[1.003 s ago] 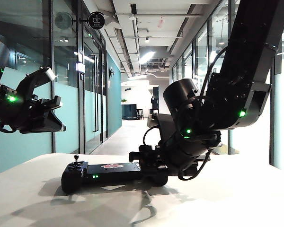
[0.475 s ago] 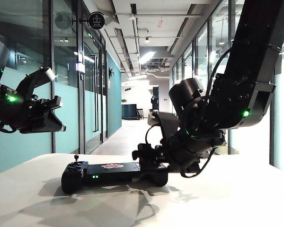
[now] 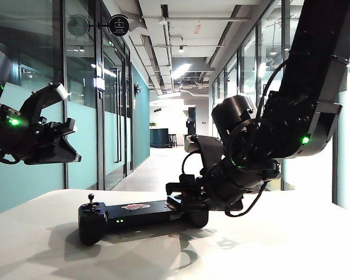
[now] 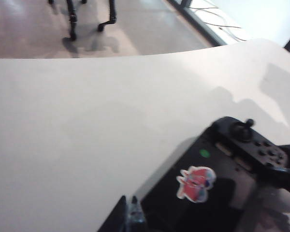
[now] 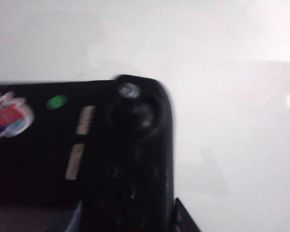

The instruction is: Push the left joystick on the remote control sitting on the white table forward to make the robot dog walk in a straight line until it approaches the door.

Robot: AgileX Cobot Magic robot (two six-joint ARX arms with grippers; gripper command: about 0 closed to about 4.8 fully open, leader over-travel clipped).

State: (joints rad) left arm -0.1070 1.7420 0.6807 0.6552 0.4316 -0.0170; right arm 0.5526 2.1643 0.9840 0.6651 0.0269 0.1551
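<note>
The black remote control point(image 3: 134, 213) lies on the white table point(image 3: 291, 245), reddish logo up. Its left joystick point(image 3: 91, 198) stands free on the left handle. My right gripper point(image 3: 184, 205) is shut on the right handle. In the right wrist view my right gripper point(image 5: 128, 202) has a finger against each side of that handle, below the right stick point(image 5: 130, 93). My left gripper point(image 3: 70, 153) hangs shut above the table, left of the controller, and its tips point(image 4: 128, 199) nearly touch. Thin black legs of the robot dog point(image 4: 72, 19) show on the floor beyond the table.
Glass doors point(image 3: 114, 111) line the left of a long corridor behind the table. The right arm's bulky links point(image 3: 291, 122) rise over the table's right side. The table's rounded far edge point(image 4: 135, 54) borders the floor.
My right gripper has closed on the right handle. The controller has swung and shifted slightly right. The left arm has not moved.
</note>
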